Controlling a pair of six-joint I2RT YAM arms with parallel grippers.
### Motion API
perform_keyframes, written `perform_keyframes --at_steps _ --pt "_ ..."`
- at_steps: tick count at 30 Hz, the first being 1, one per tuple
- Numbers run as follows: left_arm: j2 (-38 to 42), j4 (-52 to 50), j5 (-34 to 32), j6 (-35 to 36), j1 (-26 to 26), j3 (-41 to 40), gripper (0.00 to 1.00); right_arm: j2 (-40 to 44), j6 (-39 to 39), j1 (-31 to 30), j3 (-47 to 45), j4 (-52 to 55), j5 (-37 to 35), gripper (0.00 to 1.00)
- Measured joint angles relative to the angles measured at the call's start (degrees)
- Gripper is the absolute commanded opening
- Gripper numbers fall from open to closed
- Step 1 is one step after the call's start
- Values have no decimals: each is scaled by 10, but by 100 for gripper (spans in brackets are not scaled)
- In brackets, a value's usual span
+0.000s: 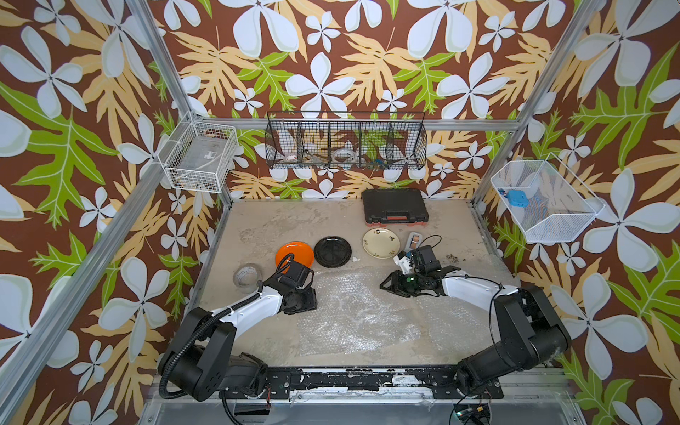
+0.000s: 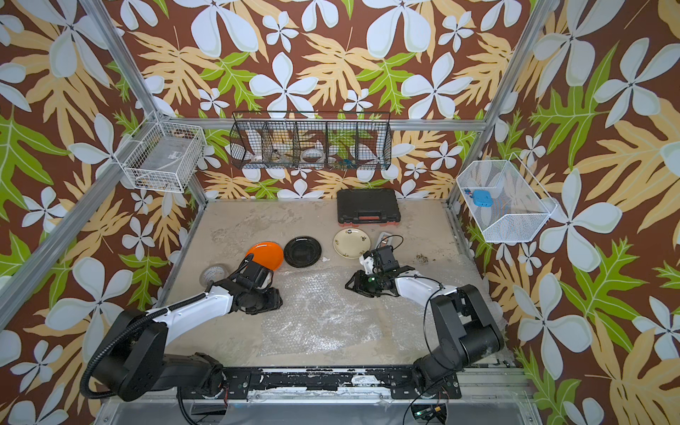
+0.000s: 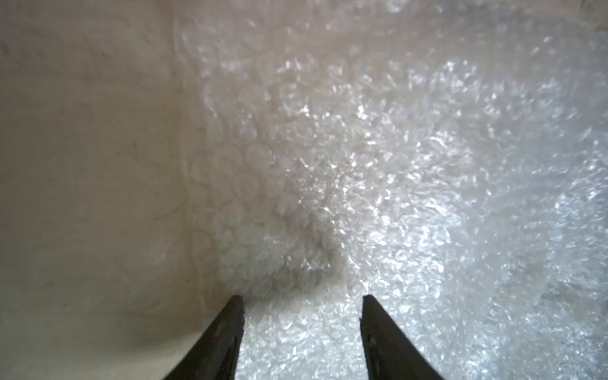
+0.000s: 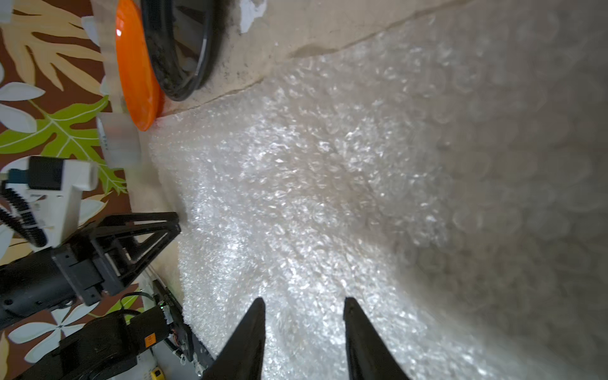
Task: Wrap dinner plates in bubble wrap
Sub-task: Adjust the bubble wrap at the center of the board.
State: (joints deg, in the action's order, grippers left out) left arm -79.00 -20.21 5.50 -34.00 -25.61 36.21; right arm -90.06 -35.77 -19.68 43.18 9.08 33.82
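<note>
Toward the counter's (image 1: 279, 220) left edge, the left tool (image 3: 302, 297) hangs with jaws apart over the bubble wrap's (image 1: 353, 312) border. Behind the flat sheet sit the orange plate (image 1: 296, 252), black plate (image 1: 333, 251) and cream plate (image 1: 381, 243), unwrapped. Farther right, the right tool (image 4: 304, 299) hovers over the wrap, jaws apart, empty.

Plates: 3. That's 1 orange plate (image 1: 294, 252), 1 black plate (image 1: 332, 251), 1 cream plate (image 1: 381, 243), all on the table (image 1: 276, 220).
Bubble wrap (image 1: 353, 309): overlapping clear layers, can't get a sheet count.
Tape roll (image 1: 247, 278): 1 on the table.
Black case (image 1: 395, 206): 1.
Wire baskets on the walls: 3. That's left white basket (image 1: 200, 158), black basket (image 1: 346, 141) with 5 compartments (contents too small to count), right white basket (image 1: 544, 202) holding 1 blue item (image 1: 518, 198).
Arms: 2, left arm (image 1: 254, 311) and right arm (image 1: 465, 290).
End effectors: 2, left end effector (image 3: 302, 297) and right end effector (image 4: 304, 299), 2 fingers each.
</note>
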Motion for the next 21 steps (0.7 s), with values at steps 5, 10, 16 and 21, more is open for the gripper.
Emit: perform_keyframes --at_steps 5,10,16,21 --pt "-13 19 -23 -3 -1 3 59 -13 5 21 -25 -9 -27 41" --pt "-14 20 -27 -2 -1 8 59 1 4 33 -20 0 -49 43" --pt "34 -33 -24 -4 -1 21 59 43 -38 35 42 -1 -67 47" --pt "53 -48 -24 -4 -1 40 59 -1 -123 35 96 -45 -82 44"
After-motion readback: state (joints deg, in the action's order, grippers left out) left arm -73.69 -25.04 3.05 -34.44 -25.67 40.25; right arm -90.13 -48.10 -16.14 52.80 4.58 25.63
